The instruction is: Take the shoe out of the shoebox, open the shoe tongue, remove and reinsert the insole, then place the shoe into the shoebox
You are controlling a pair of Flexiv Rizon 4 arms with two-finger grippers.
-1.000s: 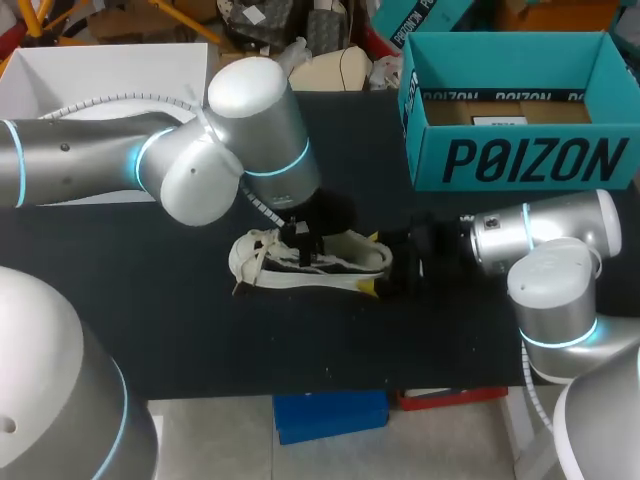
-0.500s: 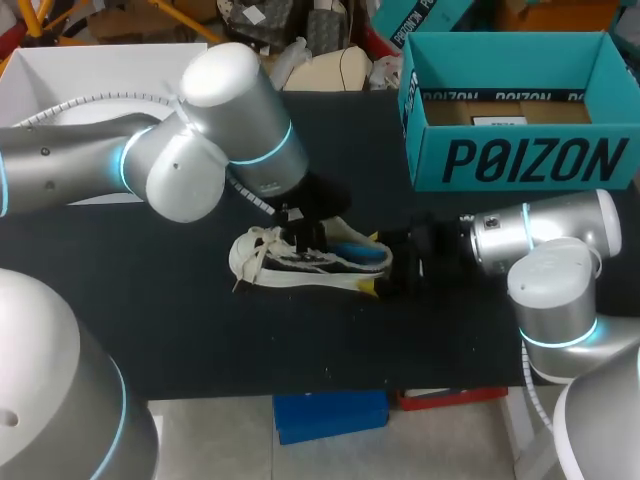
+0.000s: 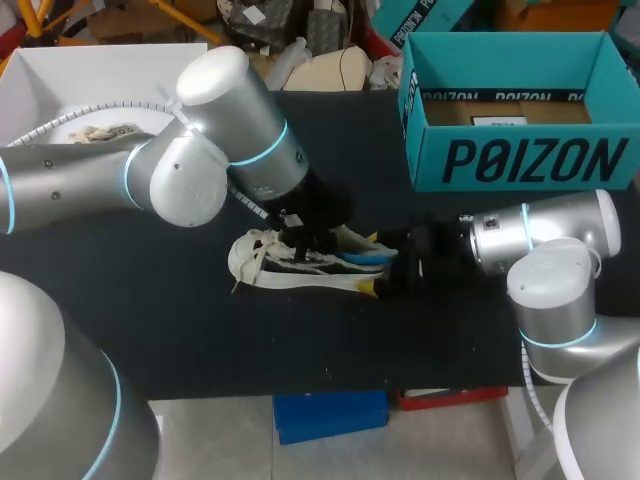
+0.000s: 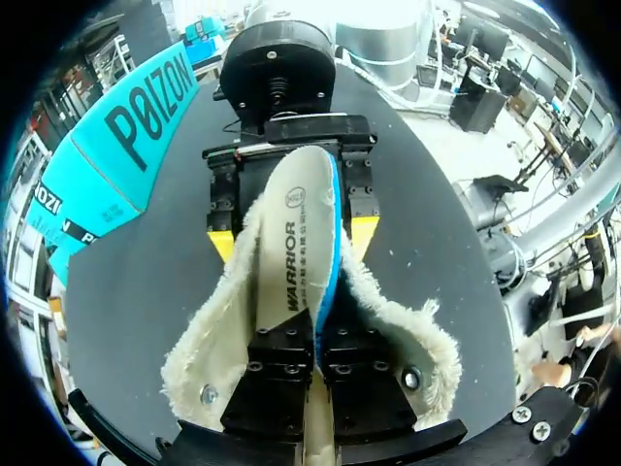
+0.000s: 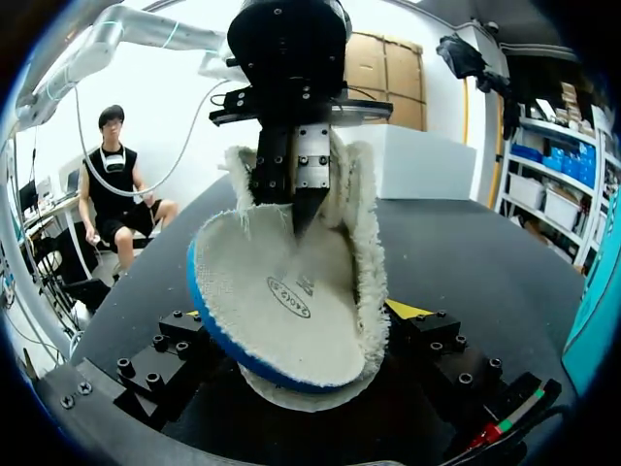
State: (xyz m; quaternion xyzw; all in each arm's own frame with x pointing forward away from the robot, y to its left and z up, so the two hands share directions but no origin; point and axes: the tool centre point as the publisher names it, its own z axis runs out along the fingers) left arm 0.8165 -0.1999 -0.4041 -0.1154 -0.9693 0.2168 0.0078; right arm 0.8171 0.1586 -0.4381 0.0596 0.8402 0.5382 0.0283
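A white shoe [image 3: 262, 262] with fleece lining [image 4: 209, 349] stands on its sole mid-table, toe to the left. My left gripper [image 3: 300, 240] is over its opening, shut on the front part of the white, blue-edged insole [image 4: 296, 243]. The insole [image 5: 281, 291] stands tilted, its heel end raised out of the shoe toward my right gripper. My right gripper [image 3: 385, 280] clasps the shoe's heel, with yellow fingertips [image 4: 221, 243] on either side of it. The open teal shoebox [image 3: 520, 160] stands at the back right.
A white tray [image 3: 100, 70] sits at the table's back left, behind my left arm. Black tabletop [image 3: 200, 340] stretches in front of the shoe to the near edge.
My left arm has risen and tilted a little while its gripper stays at the shoe's opening. The insole's blue-edged heel has come up out of the shoe. The right arm has kept still.
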